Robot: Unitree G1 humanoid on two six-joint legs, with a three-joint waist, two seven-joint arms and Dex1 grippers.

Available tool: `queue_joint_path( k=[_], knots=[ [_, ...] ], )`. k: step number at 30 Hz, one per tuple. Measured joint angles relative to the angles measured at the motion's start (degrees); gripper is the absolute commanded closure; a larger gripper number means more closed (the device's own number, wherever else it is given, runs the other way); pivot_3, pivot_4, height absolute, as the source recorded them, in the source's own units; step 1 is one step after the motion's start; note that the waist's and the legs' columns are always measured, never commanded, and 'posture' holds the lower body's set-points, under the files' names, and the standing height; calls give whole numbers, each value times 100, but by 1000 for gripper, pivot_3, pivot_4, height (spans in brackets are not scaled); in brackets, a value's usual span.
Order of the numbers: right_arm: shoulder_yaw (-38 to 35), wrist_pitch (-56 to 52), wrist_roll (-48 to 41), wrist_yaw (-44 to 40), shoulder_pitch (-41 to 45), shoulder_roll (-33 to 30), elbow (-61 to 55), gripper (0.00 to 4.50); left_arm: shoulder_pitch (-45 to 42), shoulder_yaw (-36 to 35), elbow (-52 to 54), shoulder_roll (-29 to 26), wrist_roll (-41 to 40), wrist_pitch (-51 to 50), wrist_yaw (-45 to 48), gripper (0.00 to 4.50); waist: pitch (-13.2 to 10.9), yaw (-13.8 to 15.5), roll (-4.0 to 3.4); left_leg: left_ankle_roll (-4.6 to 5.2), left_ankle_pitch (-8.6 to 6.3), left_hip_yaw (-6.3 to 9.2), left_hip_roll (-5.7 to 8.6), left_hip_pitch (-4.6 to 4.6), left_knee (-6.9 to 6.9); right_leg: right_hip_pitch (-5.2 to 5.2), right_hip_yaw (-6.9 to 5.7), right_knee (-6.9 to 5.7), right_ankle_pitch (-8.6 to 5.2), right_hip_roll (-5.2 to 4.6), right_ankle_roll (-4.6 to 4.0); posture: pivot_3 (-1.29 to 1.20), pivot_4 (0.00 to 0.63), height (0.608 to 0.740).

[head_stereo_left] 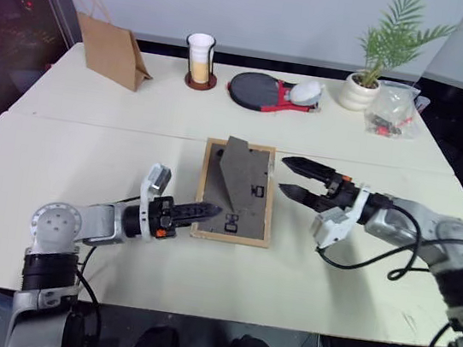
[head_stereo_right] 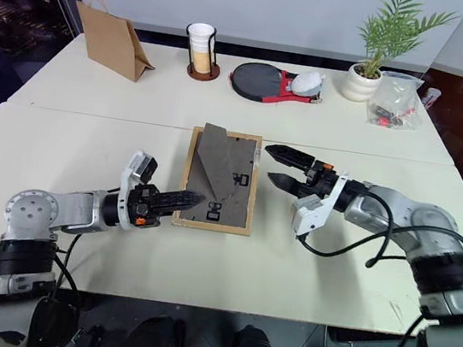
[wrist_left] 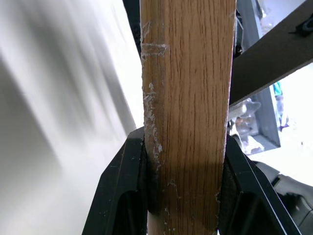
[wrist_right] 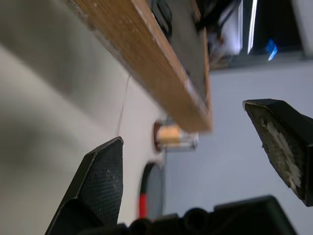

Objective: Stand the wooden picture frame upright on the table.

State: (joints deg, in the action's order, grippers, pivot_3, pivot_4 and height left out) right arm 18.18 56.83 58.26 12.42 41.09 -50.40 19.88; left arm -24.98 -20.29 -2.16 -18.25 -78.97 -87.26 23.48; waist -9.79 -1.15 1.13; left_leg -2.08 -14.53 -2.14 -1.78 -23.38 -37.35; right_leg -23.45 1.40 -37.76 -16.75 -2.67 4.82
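Observation:
The wooden picture frame (head_stereo_left: pixel 248 206) is held back-up above the table (head_stereo_left: pixel 86 162), just in front of the seam. Its dark back panel faces up, and the fold-out stand (head_stereo_left: pixel 237 164) rises from it. My left gripper (head_stereo_left: pixel 204 213) reaches in level from the left and is shut on the frame's left rail. In the left wrist view the light-wood edge (wrist_left: pixel 188 98) sits between the black fingers (wrist_left: pixel 122 186). My right gripper (head_stereo_left: pixel 289 178) stands open just off the frame's right edge, with nothing between its fingers. The frame's corner (wrist_right: pixel 146 54) shows ahead of it in the right wrist view.
Along the far edge stand a brown paper bag (head_stereo_left: pixel 111 49), a cup in a black holder (head_stereo_left: pixel 201 59), a black-and-red paddle (head_stereo_left: pixel 260 91), a potted plant (head_stereo_left: pixel 369 81) and a clear plastic bag (head_stereo_left: pixel 394 110). The right arm's cable (head_stereo_left: pixel 374 263) loops onto the table.

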Motion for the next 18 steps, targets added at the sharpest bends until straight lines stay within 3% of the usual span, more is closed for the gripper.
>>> queue_joint_path(
  k=[8,11,16,18],
  knots=[
    [794,116,1182,1579,805,323,589,84,190,150,9,-232,-1147,110,-902,3454,0,13,0,-8,5,4,0,4,0,1,3,-12,0,-1,-2,0,150,740],
    [1022,124,1291,1782,934,458,665,849,258,375,32,-320,-1563,326,-1241,3454,0,18,0,-8,5,5,1,4,-1,1,4,-15,0,-2,-2,0,150,740],
    [1229,124,1354,2010,1137,481,893,3364,433,729,238,-521,-2246,815,-1648,3454,0,24,1,-7,4,5,2,4,-5,3,3,-17,0,-5,-2,0,150,740],
    [1284,140,1347,2118,1152,497,964,3428,504,861,357,-645,-2448,989,-1781,3454,0,24,1,-7,4,5,2,4,-4,2,4,-18,0,-4,-2,0,150,740]
  ],
)
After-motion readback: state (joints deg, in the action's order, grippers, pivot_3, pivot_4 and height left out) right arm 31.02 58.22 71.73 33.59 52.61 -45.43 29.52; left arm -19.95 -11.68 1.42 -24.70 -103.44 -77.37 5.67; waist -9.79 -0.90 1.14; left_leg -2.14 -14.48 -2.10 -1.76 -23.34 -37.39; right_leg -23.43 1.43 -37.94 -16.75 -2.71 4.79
